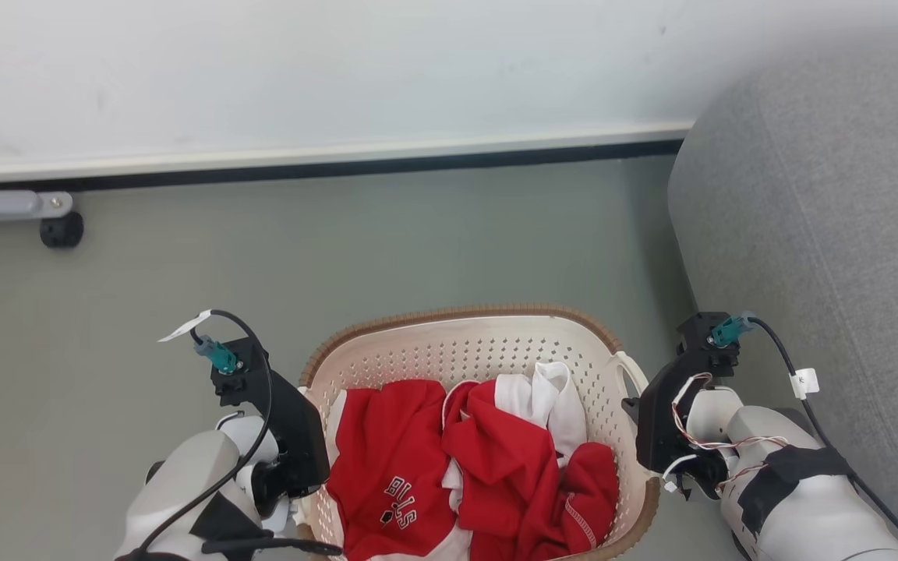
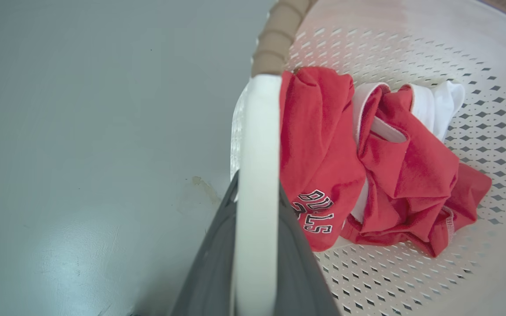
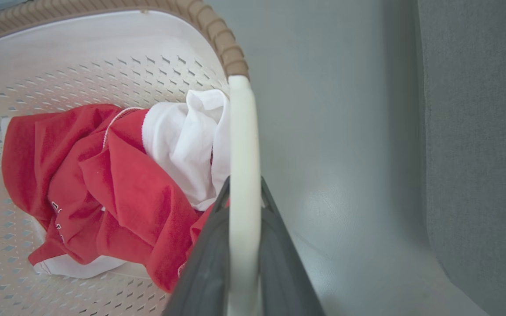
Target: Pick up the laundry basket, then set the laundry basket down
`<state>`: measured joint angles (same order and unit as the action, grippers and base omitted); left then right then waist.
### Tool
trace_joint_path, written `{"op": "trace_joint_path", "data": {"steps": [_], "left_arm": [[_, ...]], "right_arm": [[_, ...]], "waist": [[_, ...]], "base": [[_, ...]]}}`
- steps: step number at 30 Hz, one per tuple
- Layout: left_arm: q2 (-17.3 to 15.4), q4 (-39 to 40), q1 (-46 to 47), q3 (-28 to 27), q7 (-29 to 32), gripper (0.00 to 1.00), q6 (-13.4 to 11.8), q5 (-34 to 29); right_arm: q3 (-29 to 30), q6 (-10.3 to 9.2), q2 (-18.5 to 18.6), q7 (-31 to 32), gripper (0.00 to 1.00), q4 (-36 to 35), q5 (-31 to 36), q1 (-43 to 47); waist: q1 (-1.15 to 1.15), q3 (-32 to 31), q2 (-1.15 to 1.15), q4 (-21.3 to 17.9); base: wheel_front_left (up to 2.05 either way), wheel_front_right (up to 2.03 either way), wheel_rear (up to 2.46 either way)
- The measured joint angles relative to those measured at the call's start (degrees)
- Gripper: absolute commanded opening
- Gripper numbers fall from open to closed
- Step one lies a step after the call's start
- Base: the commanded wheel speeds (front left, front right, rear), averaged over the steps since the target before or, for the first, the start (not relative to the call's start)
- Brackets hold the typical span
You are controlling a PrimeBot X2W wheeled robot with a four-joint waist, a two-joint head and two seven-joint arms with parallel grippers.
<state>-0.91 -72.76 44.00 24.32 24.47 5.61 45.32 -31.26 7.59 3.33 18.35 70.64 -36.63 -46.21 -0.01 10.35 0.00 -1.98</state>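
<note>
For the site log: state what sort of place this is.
Likely a home living room, or a mock-up of one: a basket of red and white clothes, a grey fabric sofa beside it, plain floor and white wall.

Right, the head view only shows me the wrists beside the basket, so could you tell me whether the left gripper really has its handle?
Observer: Yes. In the left wrist view the left gripper is closed on the white left handle of the laundry basket, a finger against each side.
Operator: Thanks. And the right?
Observer: Likewise. The right gripper clamps the right handle, one finger inside the basket, one outside.
Operator: Any clothing caught?
Observer: None shows between them; the red garment lies close beside the inner finger.
</note>
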Motion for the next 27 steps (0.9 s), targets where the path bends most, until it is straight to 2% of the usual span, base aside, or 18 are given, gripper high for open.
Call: {"op": "trace_joint_path", "data": {"steps": [15, 27], "left_arm": [[-0.03, -0.55, -2.24, 0.71, 2.25, 0.00, -0.04, 1.49], [-0.03, -0.87, -3.49, 1.37, 3.22, 0.00, -0.08, 2.03]], "right_arm": [[-0.71, 0.00, 0.00, 4.52, 0.00, 0.30, -2.83, 1.24], [-1.20, 0.00, -0.09, 6.37, 0.00, 0.54, -4.39, 2.72]], "waist": [[0.00, -6.99, 0.00, 0.18], [0.00, -9.77, 0.00, 0.48]], "base": [[0.00, 0.00, 0.00], [0.00, 0.00, 0.00]]}}
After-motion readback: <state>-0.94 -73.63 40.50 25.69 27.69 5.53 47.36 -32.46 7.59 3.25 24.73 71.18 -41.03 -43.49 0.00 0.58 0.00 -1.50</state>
